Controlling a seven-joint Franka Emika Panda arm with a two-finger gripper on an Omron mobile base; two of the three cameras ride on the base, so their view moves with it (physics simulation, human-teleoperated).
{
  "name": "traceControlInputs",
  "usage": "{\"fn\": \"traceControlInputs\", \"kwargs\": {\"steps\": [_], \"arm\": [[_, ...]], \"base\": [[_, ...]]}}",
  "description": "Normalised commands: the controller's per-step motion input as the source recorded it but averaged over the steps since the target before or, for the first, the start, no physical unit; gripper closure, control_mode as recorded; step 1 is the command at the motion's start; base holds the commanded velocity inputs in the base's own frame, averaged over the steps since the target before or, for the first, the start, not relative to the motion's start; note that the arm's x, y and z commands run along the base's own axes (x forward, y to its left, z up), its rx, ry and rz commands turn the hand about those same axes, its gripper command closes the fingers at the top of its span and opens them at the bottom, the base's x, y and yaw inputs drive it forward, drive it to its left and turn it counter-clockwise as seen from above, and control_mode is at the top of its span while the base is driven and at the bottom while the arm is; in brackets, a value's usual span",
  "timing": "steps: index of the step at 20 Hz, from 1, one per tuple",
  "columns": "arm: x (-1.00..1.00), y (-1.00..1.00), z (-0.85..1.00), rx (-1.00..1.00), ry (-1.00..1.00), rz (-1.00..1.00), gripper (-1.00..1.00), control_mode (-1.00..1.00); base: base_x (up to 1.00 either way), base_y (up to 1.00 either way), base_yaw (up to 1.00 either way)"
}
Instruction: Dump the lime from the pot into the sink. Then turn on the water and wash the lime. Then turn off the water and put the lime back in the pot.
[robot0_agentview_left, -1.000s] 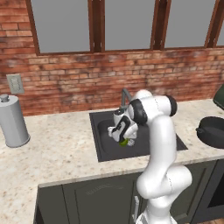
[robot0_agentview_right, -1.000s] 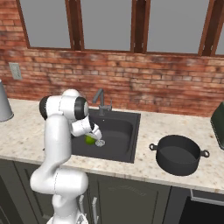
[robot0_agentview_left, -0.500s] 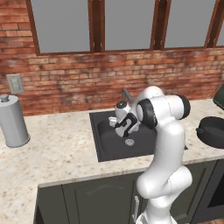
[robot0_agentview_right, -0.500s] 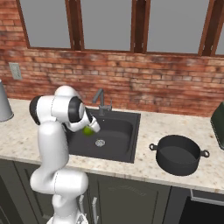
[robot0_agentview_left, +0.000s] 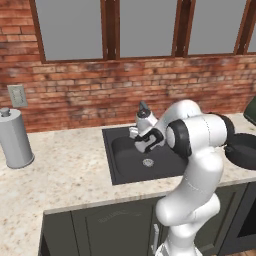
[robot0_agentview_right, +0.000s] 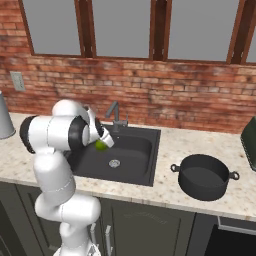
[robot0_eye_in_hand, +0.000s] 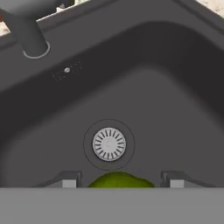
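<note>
Brick wall and windows back a speckled beige counter (robot0_agentview_right: 165, 150) holding the black sink (robot0_agentview_right: 136, 167), its grey faucet (robot0_agentview_right: 115, 116) at the rear rim. Right of the sink sits the dark pot (robot0_agentview_right: 204, 176), nothing visible inside it; a grey canister (robot0_agentview_left: 15, 139) stands far left. Above the basin, the hand (robot0_agentview_right: 102, 143) grips the lime (robot0_agentview_right: 101, 145) between its 2 fingers, just above the silver drain (robot0_eye_in_hand: 109, 144).

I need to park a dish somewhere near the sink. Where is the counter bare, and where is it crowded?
Bare counter lies between the canister and the sink, and between sink and pot. Over the basin it's crowded: the gripper holds the lime beside the faucet.
</note>
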Motion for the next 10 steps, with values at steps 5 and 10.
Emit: {"fn": "traceControlInputs", "kwargs": {"steps": [5, 10], "arm": [[-0.1, -0.54, 0.6, 0.0, 0.0, -0.08, 1.0, -1.0], [-0.05, -0.63, 0.42, 0.0, 0.0, -0.08, 1.0, -1.0]], "base": [[0.0, 0.0, 0.0], [0.0, 0.0, 0.0]]}}
